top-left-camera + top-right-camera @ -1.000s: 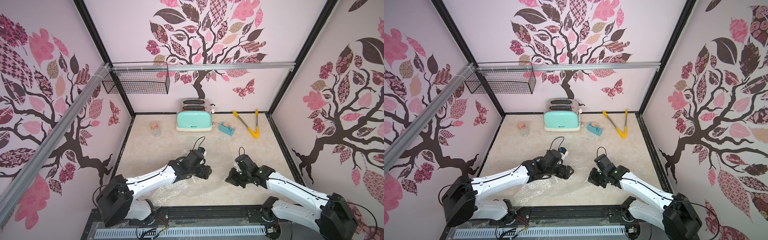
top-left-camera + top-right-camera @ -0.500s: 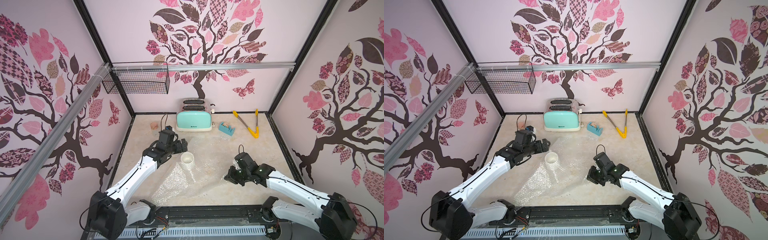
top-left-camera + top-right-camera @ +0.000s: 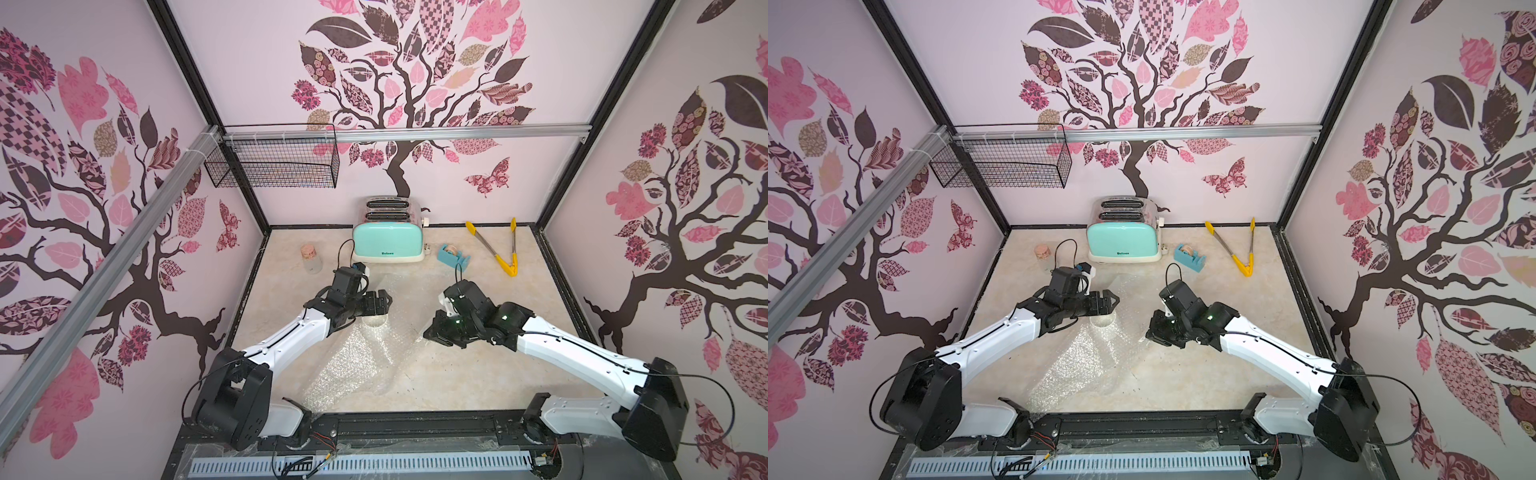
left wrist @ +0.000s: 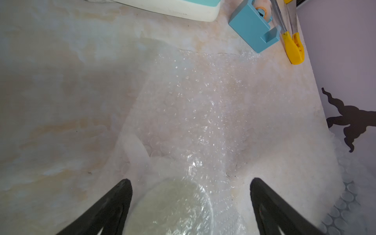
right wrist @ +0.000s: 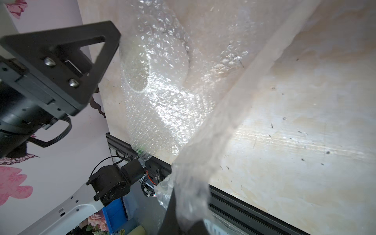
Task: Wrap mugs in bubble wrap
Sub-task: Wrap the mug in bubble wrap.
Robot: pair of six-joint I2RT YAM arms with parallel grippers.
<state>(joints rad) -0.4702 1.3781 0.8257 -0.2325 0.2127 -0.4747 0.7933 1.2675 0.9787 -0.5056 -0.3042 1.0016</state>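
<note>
Swung back from beside the jar (image 3: 311, 257) half a second ago, the left gripper (image 4: 190, 181) now hangs over the mug (image 4: 173, 207). Its fingers (image 4: 114, 199) are spread wide and hold nothing. The mug sits between and just below the fingertips, veiled by the bubble wrap (image 4: 193, 105). Just to the right of those fingertips, the right gripper (image 3: 432, 332) is clamped tight on a raised edge of the sheet. If the left fingers close through the slick film, the glossy mug could skid or tip. A tug from the right could drag the cover off it.
</note>
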